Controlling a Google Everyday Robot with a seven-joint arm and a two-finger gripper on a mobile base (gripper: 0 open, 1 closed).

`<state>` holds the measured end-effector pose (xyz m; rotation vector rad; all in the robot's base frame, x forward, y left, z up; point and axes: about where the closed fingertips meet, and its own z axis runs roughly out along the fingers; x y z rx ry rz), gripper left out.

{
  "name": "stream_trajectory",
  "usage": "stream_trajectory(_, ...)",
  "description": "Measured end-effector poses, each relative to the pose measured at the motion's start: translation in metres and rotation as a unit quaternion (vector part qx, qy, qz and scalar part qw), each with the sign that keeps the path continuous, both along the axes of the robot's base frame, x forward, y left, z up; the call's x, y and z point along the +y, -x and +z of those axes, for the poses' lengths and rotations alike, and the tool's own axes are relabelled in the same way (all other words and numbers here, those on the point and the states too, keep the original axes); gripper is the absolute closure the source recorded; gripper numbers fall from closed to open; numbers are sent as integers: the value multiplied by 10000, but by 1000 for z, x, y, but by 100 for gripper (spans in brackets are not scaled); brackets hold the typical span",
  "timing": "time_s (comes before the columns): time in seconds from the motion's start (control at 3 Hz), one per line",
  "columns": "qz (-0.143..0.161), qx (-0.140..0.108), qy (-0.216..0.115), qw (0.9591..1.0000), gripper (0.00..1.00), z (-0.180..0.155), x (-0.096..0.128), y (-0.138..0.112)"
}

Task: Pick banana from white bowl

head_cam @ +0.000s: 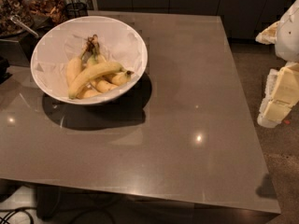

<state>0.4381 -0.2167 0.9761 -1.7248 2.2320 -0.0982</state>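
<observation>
The white bowl stands on the table's far left. The banana lies in it on top of the others, slanting from lower left to upper right. Under it lie three shorter bananas joined at a dark stem. My gripper shows as white and cream parts at the right edge of the camera view, beyond the table's right side. It is far from the bowl and touches nothing.
The grey-brown table has its front edge near the bottom and its right edge by the arm. Jars of snacks and a metal scoop stand at the back left. Dark cabinets line the back.
</observation>
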Motion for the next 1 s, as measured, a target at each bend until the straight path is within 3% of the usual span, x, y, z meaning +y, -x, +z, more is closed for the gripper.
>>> stream_trajectory(0.67,85,8,95,9999,0,4,11,2)
stream_trajectory(1.0,346,-13,347,9988,0,14,37,6)
